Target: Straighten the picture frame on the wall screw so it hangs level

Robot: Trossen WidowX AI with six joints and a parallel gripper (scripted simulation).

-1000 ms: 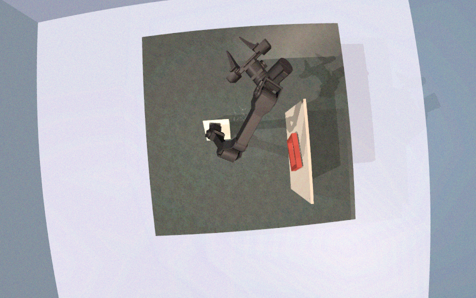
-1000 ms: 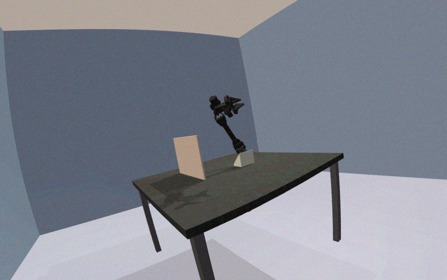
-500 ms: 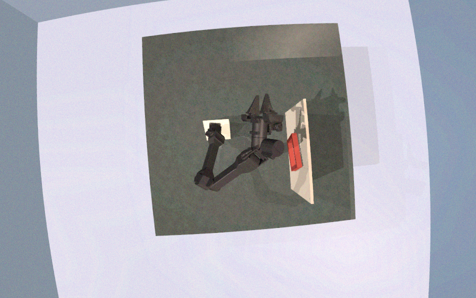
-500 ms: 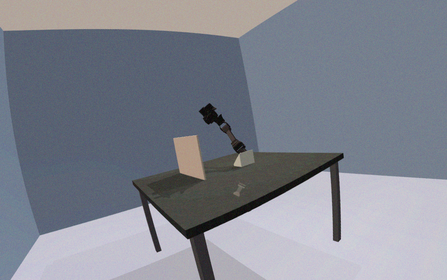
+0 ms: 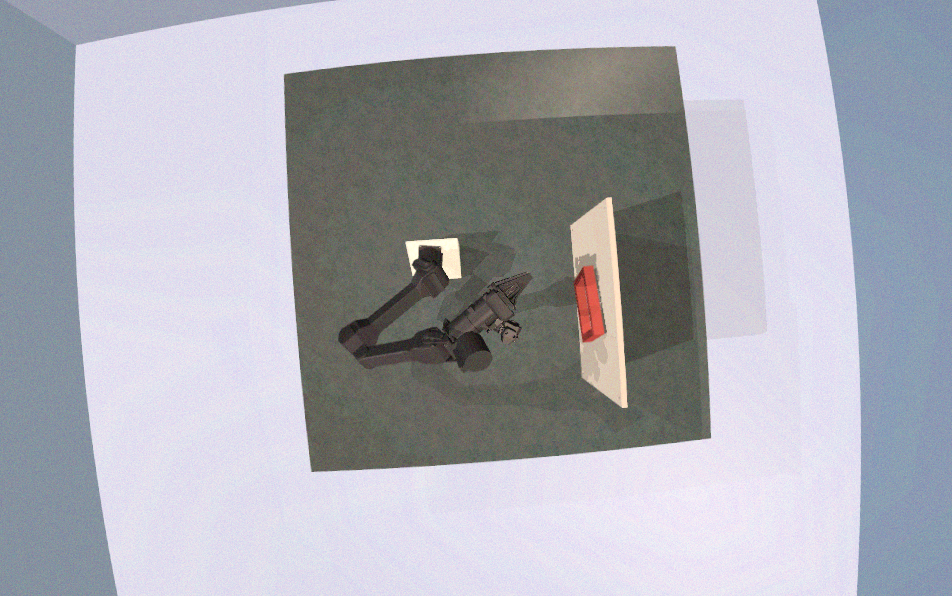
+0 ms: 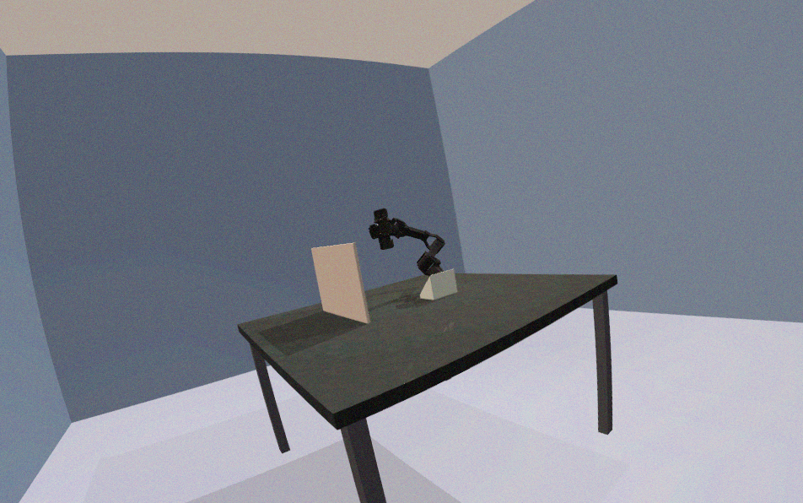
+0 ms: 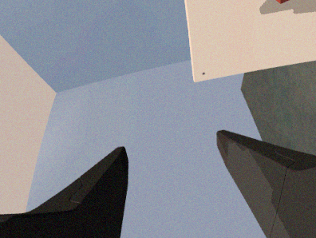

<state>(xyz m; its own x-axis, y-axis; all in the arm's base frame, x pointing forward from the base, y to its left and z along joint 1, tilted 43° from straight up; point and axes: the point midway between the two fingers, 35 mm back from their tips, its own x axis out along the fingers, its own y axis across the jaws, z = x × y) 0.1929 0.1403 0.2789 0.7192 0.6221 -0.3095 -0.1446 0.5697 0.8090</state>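
The red picture frame (image 5: 597, 303) hangs on the front face of the cream upright panel (image 5: 602, 228) (image 6: 340, 278) (image 7: 239, 40). Only a small red corner of the frame (image 7: 282, 1) shows at the top edge of the wrist view. The screw and the notched strip are hidden, and I cannot tell the frame's tilt from these views. My gripper (image 5: 528, 275) (image 7: 171, 145) is open and empty, its fingers partly apart. It is in the air in front of the panel, clear of the frame, and points toward the panel side.
The arm's base is at a white wedge-shaped block (image 5: 453, 261) (image 6: 444, 285) on the dark table (image 5: 351, 140) (image 6: 474, 320). The panel stands upright on the table across from the block. In the wrist view, a panel corner with a small dark dot lies beyond the fingertips.
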